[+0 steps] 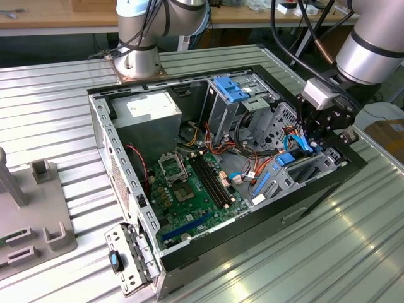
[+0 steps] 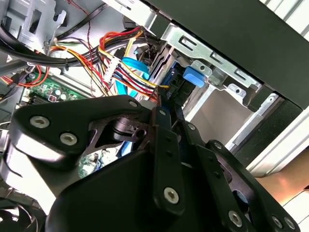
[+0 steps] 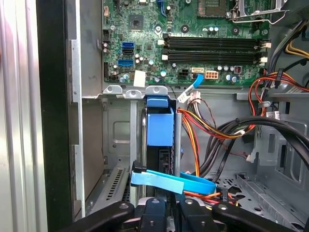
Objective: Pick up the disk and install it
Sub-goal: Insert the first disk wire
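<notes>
Arm reaches down, gripper (image 1: pixel 314 140) pointing downward.

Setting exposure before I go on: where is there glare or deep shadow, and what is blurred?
Exterior view: the ribbed metal table throws bright glare at the lower right, and the case floor under the power supply is dim. Second wrist view: the hand's black body is close, soft and dark. First wrist view: the circuit board is evenly lit, the disk slightly soft.

Open PC case (image 1: pixel 120 164) w/ green motherboard (image 1: pixel 189 189), PSU (image 1: pixel 148 110), cables (image 3: pixel 212 130).
</notes>
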`<state>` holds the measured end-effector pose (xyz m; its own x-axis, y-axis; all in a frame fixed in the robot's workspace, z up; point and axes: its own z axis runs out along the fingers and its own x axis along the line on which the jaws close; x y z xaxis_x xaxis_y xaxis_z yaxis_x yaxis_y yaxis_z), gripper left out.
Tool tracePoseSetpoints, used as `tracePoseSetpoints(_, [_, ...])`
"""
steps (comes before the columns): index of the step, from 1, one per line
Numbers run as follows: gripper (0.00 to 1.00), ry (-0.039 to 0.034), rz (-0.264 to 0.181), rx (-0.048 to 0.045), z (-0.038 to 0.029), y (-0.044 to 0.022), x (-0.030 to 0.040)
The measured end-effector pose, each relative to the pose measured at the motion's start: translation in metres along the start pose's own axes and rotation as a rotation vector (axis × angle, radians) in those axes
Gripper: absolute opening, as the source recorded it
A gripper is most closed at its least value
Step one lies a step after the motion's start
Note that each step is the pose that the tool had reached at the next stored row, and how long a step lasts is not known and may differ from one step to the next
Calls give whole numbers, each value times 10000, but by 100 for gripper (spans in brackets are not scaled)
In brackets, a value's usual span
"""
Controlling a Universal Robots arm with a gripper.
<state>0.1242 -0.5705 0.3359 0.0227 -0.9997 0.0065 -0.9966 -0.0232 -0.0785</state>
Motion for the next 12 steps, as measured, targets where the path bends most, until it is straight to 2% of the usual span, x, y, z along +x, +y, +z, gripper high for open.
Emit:
tracePoseSetpoints(4, [17, -9, 0, 1, 8, 0, -1])
tracePoseSetpoints(5, [25, -17, 1, 1, 14, 1, 0])
tracePoseSetpoints(8, [25, -4, 0, 0, -2, -1, 0])
tracePoseSetpoints(9, [25, -7, 0, 0, -16, -2, 0])
tracePoseSetpoints(12, [25, -4, 0, 0, -113, -9, 1])
